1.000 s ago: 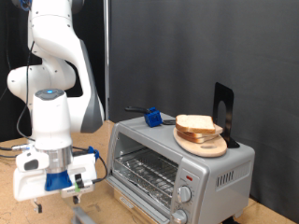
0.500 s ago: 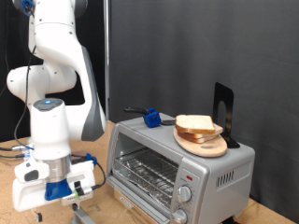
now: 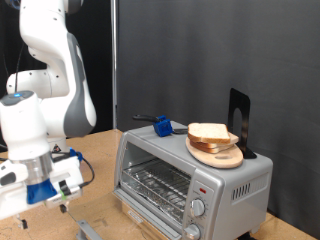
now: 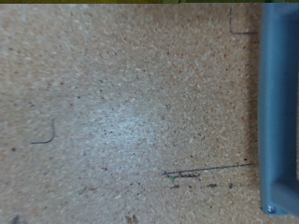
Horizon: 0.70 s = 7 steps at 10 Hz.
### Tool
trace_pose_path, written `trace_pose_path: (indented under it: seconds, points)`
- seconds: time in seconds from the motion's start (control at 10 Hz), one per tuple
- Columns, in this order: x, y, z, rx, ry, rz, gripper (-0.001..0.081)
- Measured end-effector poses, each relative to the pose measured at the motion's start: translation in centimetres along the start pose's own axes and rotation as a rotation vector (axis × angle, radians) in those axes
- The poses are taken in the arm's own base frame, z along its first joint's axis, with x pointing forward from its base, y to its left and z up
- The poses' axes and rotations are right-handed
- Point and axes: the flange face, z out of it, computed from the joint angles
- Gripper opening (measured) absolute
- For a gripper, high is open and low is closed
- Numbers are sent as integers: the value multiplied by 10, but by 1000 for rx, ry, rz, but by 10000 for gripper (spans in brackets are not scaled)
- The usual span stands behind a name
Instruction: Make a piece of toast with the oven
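Your claw [image 3: 40, 205] hangs low at far left, its opening hidden, well apart from the toast [image 3: 211, 133] atop the oven [image 3: 190, 175] at right

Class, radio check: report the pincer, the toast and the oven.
Pincer low at exterior view's left. Piece of toast on wooden plate atop oven. Wrist view: bare board, blue bar.
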Motion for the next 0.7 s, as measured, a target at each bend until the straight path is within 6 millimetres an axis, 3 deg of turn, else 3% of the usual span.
trace_pose_path:
  seconds: [0.2, 0.5, 0.7]
  points:
    - [5, 9, -23, 29, -35, -26, 682]
    - [9, 13, -26, 42, -62, -35, 682]
    - [27, 24, -53, 114, -120, -28, 682]
